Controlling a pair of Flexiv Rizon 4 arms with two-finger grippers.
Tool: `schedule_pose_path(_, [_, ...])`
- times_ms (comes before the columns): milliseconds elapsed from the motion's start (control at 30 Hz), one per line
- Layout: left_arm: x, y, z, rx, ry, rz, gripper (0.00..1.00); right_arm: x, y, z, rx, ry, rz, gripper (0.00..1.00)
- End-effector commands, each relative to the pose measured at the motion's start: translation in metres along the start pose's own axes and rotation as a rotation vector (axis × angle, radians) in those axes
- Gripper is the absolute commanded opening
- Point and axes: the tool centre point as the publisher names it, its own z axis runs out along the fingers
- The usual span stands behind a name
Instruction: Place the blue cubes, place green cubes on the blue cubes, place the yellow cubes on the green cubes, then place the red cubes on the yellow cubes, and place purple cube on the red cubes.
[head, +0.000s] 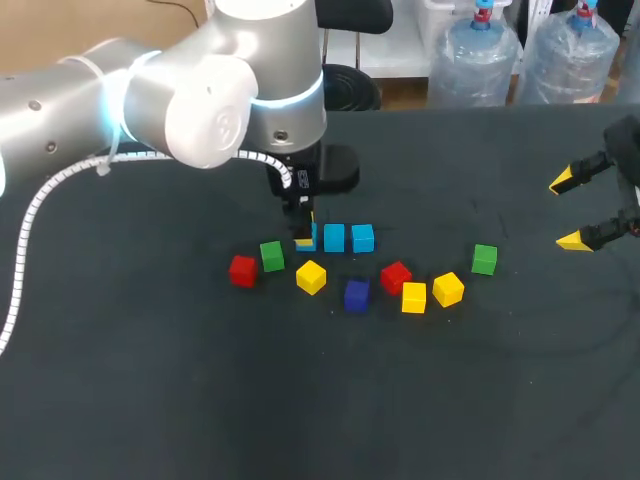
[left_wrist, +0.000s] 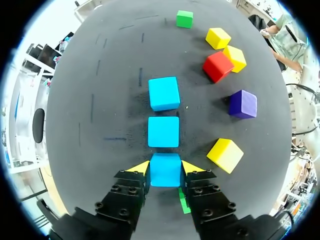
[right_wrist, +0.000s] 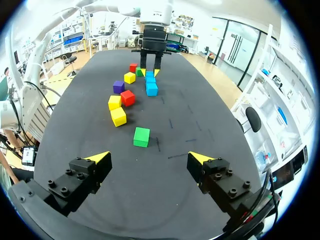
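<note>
Three light blue cubes form a row. My left gripper (left_wrist: 165, 168) is shut on the nearest blue cube (left_wrist: 165, 170), its yellow tips pressing both sides, low at the table. Ahead of it lie the middle blue cube (left_wrist: 163, 132) and the far blue cube (left_wrist: 164, 93). In the head view the left gripper (head: 305, 235) stands over the row's left end, beside the other two blue cubes (head: 334, 237) (head: 363, 237). My right gripper (head: 575, 210) hangs open at the right edge, holding nothing. In its own view the right gripper (right_wrist: 149, 160) faces a green cube (right_wrist: 141, 136).
Loose cubes lie in front of the row: a red cube (head: 242, 270), a green cube (head: 272, 256), a yellow cube (head: 311, 277), a purple cube (head: 356, 294), a second red cube (head: 396, 276), two yellow cubes (head: 414, 297) (head: 448, 289) and a green cube (head: 484, 259).
</note>
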Motion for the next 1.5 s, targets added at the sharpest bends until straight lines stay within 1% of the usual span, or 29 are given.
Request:
schedule_pose_path(33, [0.0008, -0.0002, -0.0002, -0.001, -0.001, 0.0, 0.0, 0.0004, -0.0009, 0.0011, -0.001, -0.003, -0.001, 1.0])
schedule_pose_path(867, [0.0013, -0.0009, 0.001, 0.003, 0.004, 0.0, 0.0, 0.0004, -0.0009, 0.0011, -0.001, -0.003, -0.001, 1.0])
schedule_pose_path(933, [0.0012, -0.0008, 0.001, 0.003, 0.004, 0.001, 0.04, 0.0004, -0.0009, 0.0011, -0.001, -0.003, -0.001, 1.0])
schedule_pose_path(1000, [0.0011, -0.0007, 0.001, 0.003, 0.004, 0.002, 0.11, 0.0004, -0.0009, 0.0011, -0.001, -0.003, -0.001, 1.0])
schedule_pose_path(1233, [0.0006, -0.0005, 0.0012, 0.002, 0.005, 0.002, 0.18, 0.0004, -0.0009, 0.0011, -0.001, -0.003, -0.001, 1.0])
schedule_pose_path(1333, [0.0007, -0.0004, 0.0012, 0.002, 0.006, 0.001, 0.23, 0.0004, -0.0009, 0.0011, -0.001, -0.003, -0.001, 1.0])
schedule_pose_path(1367, [0.0007, -0.0003, 0.0011, 0.002, 0.006, 0.001, 0.29, 0.0004, -0.0009, 0.0011, -0.001, -0.003, -0.001, 1.0])
schedule_pose_path(1433, [0.0007, -0.0003, 0.0009, 0.003, 0.008, 0.001, 0.37, 0.0004, -0.0009, 0.0011, -0.001, -0.003, -0.001, 1.0])
schedule_pose_path(1467, [0.0006, -0.0003, 0.0009, 0.004, 0.01, 0.001, 0.44, 0.0004, -0.0009, 0.0011, -0.001, -0.003, -0.001, 1.0])
schedule_pose_path(1500, [0.0006, -0.0002, 0.0009, 0.005, 0.011, 0.001, 0.47, 0.0004, -0.0009, 0.0011, -0.001, -0.003, -0.001, 1.0])
